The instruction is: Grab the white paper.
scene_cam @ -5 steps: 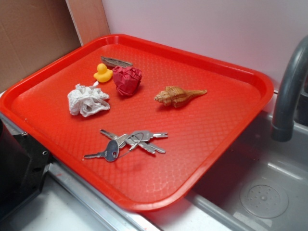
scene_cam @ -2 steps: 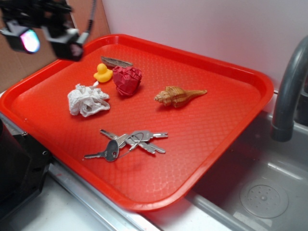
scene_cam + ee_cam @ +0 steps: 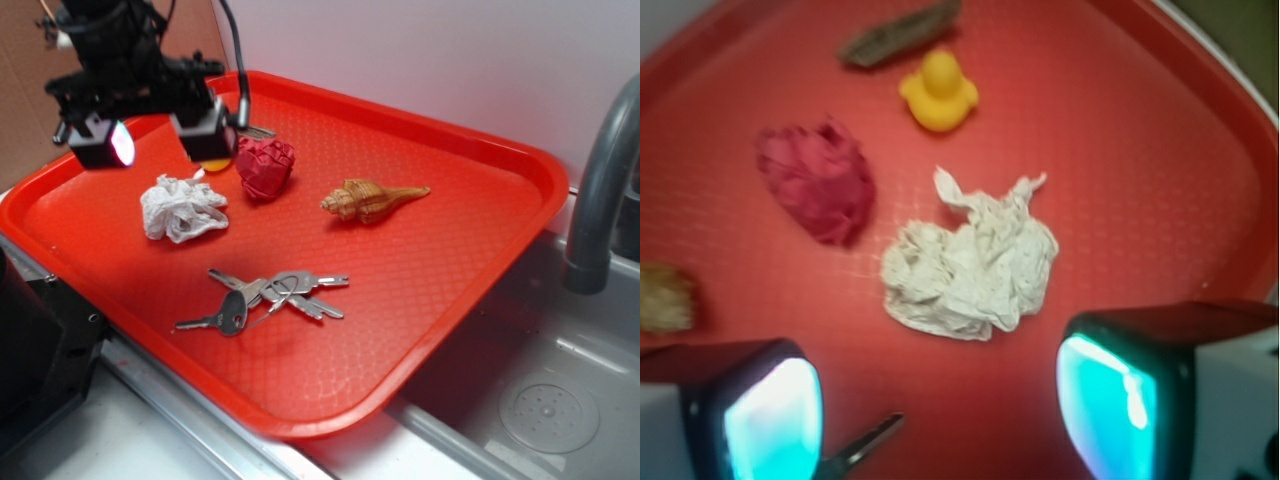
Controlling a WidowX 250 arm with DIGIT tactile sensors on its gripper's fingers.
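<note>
- Hovering above the tray's far left part, the hand (image 3: pixel 155 138) has its two fingers spread apart and holds nothing.
- Seen from the wrist, the white paper (image 3: pixel 972 262) lies on the tray floor ahead of the fingertips (image 3: pixel 773 418), roughly centred between them and clear of both.
- From the outside view, the white paper (image 3: pixel 181 208) sits just below and in front of the hand, not touching it.
- One red tray (image 3: pixel 480 290) carries everything: the paper at its left, a red lumpy object (image 3: pixel 265 166) near it toward the back, a yellow duck (image 3: pixel 938 90) beyond the paper, and a thin dark strip (image 3: pixel 900 33) past the duck.
- A brown shell (image 3: pixel 370 198) lies near the tray's middle, and a bunch of keys (image 3: pixel 262 297) lies nearer the front, well apart from the paper.
- Beside the tray, on the right, is a grey sink (image 3: pixel 540 390) with a dark tap (image 3: pixel 600 190).
- White and crumpled, the paper is full of grey shadowed folds, with a twisted tail pointing toward the duck; it is larger than the duck.
</note>
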